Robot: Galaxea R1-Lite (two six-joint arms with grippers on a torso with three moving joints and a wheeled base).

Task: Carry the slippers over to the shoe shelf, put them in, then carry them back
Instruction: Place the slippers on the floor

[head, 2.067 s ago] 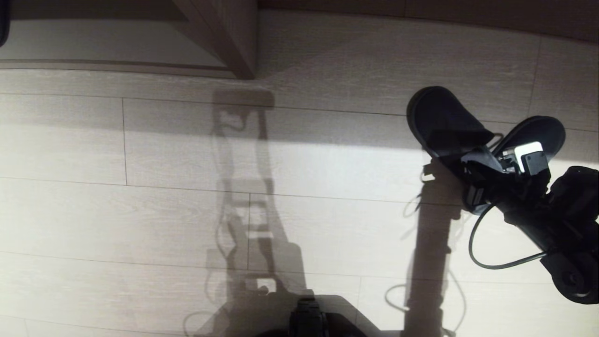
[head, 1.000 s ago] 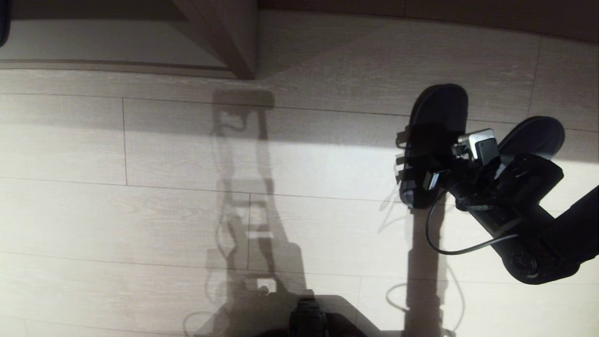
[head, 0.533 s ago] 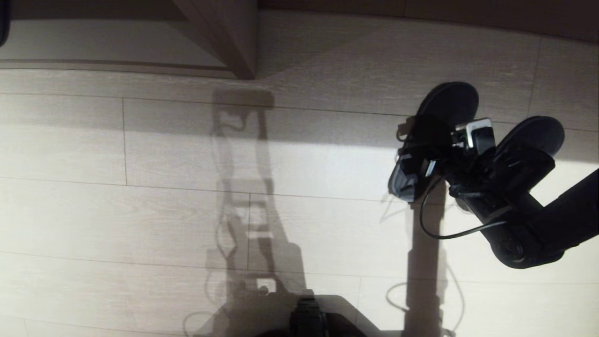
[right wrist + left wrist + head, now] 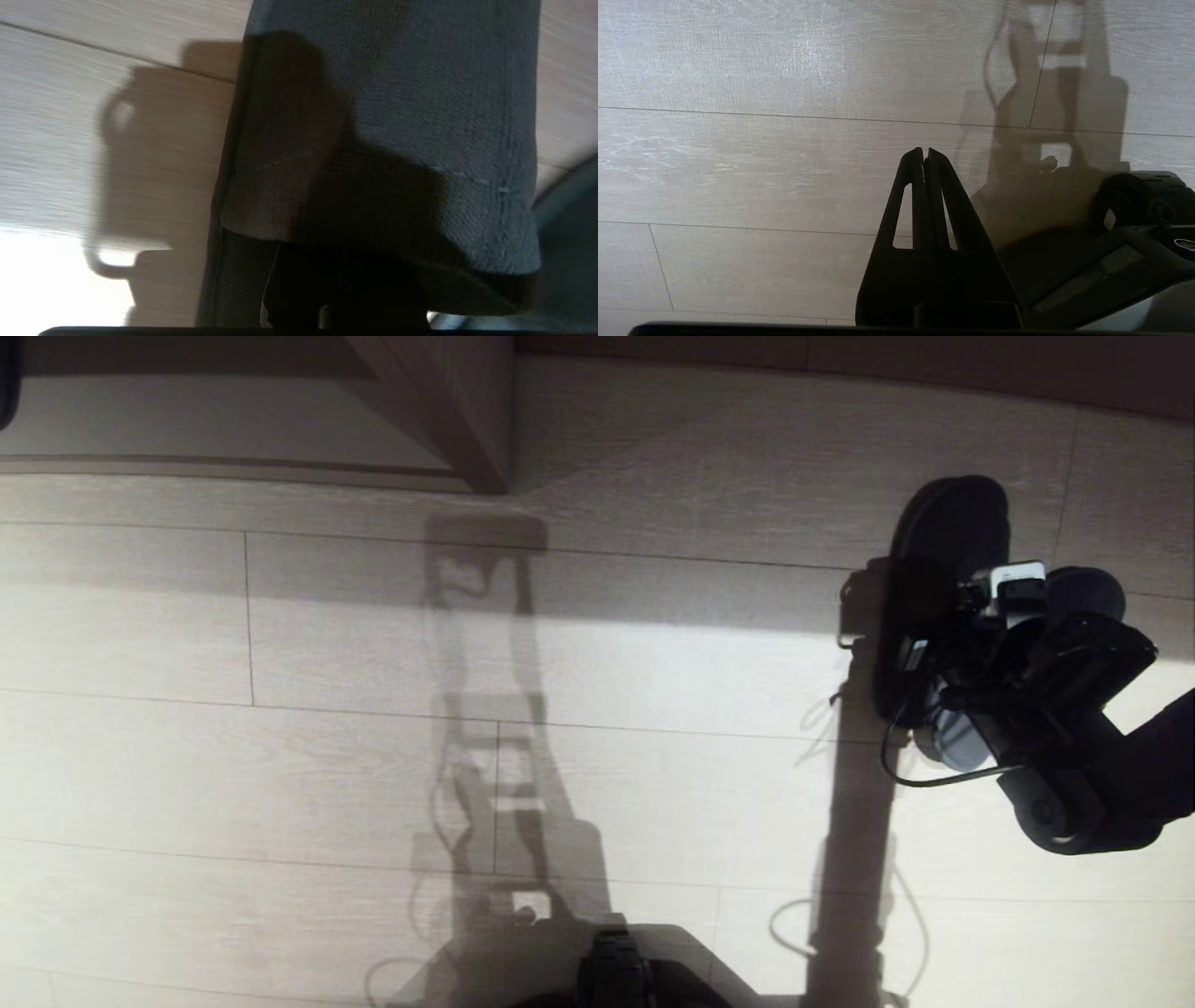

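Observation:
My right gripper (image 4: 920,658) hangs at the right over the floor, shut on one grey-blue slipper (image 4: 948,537) and holding it off the boards. In the right wrist view its fingers (image 4: 327,284) disappear under that slipper's wide band (image 4: 397,116). The other slipper (image 4: 1088,590) lies on the floor just right of it, mostly hidden behind my arm. The shoe shelf (image 4: 187,425) with its vertical divider panel (image 4: 462,415) is at the top left. My left gripper (image 4: 924,151) stays parked over bare floor, shut and empty.
Pale wood-grain floor boards (image 4: 280,709) fill the middle and left. My own base (image 4: 616,980) shows at the bottom edge. A darker wall strip (image 4: 840,350) runs along the top right.
My right arm has swung the held slipper to the right and farther away. The slipper has turned to point more straight ahead. The other slipper has stayed put.

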